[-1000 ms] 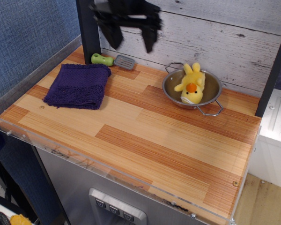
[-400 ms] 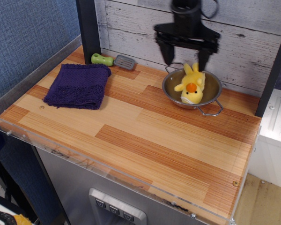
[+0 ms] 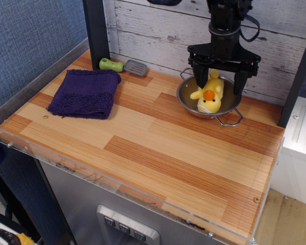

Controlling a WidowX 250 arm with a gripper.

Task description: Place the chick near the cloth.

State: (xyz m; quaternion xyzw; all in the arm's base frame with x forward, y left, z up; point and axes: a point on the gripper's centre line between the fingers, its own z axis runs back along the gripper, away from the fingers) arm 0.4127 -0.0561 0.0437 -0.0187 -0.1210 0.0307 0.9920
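The yellow plush chick [image 3: 209, 94] with an orange beak lies inside a small metal bowl [image 3: 186, 100] at the back right of the wooden counter. My black gripper [image 3: 219, 81] hangs right over the chick, open, with one finger on each side of its upper body. Nothing is held. The dark purple cloth [image 3: 85, 93] lies flat at the back left of the counter, well away from the chick.
A green-handled tool with a grey head [image 3: 122, 66] lies by the back wall behind the cloth. A dark post [image 3: 96, 30] stands at the back left. A clear lip [image 3: 117, 189] runs along the counter's front edge. A white plank wall is behind.
My gripper has moved from the upper left across to the right and come down, so its open fingers now flank the chick in the bowl. The chick and the cloth have not moved.
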